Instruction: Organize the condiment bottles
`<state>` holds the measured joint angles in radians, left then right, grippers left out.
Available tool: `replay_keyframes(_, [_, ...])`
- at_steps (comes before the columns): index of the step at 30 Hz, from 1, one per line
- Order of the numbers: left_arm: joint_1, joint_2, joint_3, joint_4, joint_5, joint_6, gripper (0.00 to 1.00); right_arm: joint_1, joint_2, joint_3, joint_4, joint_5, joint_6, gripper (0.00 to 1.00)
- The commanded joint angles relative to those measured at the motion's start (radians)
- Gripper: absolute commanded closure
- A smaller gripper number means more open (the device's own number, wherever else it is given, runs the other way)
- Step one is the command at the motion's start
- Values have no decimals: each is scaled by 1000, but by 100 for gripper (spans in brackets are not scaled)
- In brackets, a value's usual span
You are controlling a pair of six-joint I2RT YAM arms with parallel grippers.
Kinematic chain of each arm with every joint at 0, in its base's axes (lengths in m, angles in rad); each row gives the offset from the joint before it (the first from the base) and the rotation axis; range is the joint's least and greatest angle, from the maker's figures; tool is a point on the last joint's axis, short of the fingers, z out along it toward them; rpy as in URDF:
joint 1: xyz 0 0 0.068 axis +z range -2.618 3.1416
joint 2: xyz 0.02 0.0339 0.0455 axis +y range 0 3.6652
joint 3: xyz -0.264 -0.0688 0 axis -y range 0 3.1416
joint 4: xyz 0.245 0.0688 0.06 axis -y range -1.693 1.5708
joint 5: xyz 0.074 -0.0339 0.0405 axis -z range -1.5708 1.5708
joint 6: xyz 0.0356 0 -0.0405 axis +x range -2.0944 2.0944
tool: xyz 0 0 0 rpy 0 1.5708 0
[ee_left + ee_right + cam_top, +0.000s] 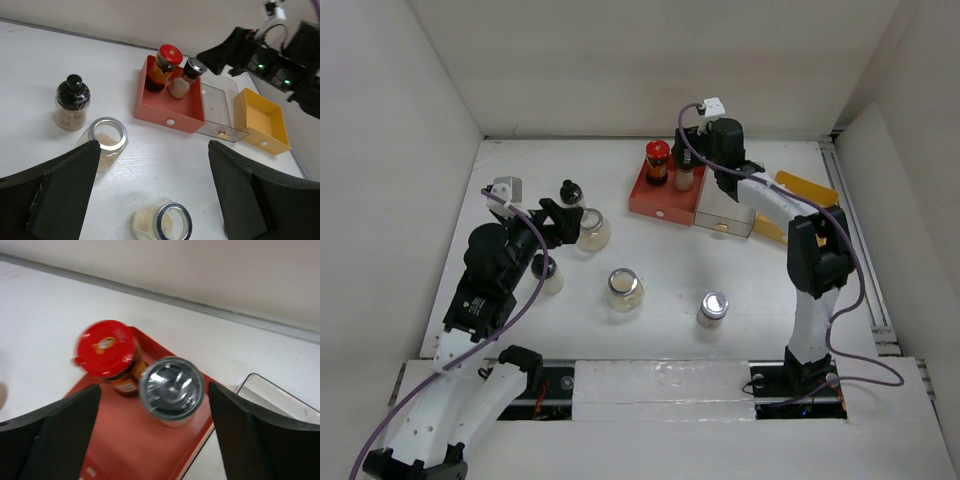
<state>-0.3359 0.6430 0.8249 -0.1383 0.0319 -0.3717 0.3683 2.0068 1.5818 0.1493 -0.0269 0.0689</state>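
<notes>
Right gripper (pixel 153 388): jaws wide apart, straddling the silver-lid bottle (pixel 171 389) from above. I see a gap on both sides, so nothing is gripped. That bottle stands upright in the red tray (pixel 125 440), toward its far side, right beside the red-cap bottle (pixel 106 349). I can't tell whether the two touch.

The clear tray (pixel 725 215) butts against the red tray's right side. The yellow tray (pixel 807 190) sits beyond it, partly under my right arm.

Left gripper (pixel 153 150): fingers apart, holding nothing, over the left half of the table (pixel 650 345).

Five bottles are loose on the table, none in a tray:
- rimmed jar (pixel 592 230), just ahead of the left fingertips
- far black-cap bottle (pixel 570 192), behind the rimmed jar
- near black-cap bottle (pixel 546 272), tight against the left arm in the top view
- middle jar (pixel 624 290), silver lid, mid-table
- small jar (pixel 713 308), silver lid, to the right of the middle jar and well apart from it
</notes>
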Motion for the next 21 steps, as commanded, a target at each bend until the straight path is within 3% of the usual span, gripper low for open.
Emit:
replay_keyframes(1, [5,-13,-1,43,-44,-9,15,87,-183,-41,81,-66,-24,11])
replay_keyframes(2, [5,-22,-1,30,-65,-9,15,110,-213,-72,81,-89,-35,33])
replay_keyframes(3, [5,-35,-1,29,-93,-22,15,133,-214,-83,64,-119,-35,48])
replay_keyframes(5, [5,-63,-1,19,-174,-36,15,207,-214,-83,41,-206,-35,65])
replay_keyframes(6, [5,-72,-1,10,-197,-50,18,233,-214,-92,30,-235,-35,65])
replay_keyframes(8, [5,-95,-1,9,-252,-62,27,305,-201,-101,19,-316,-35,53])
replay_keyframes(9, [5,-117,-1,9,-265,-73,29,329,-177,-101,3,-327,-35,30])
replay_keyframes(12, [5,-135,-12,9,-276,-73,29,415,-146,-92,-49,-327,-75,0])
replay_keyframes(21, [5,-123,-12,19,-222,-64,24,483,9,32,-181,-200,-132,0])
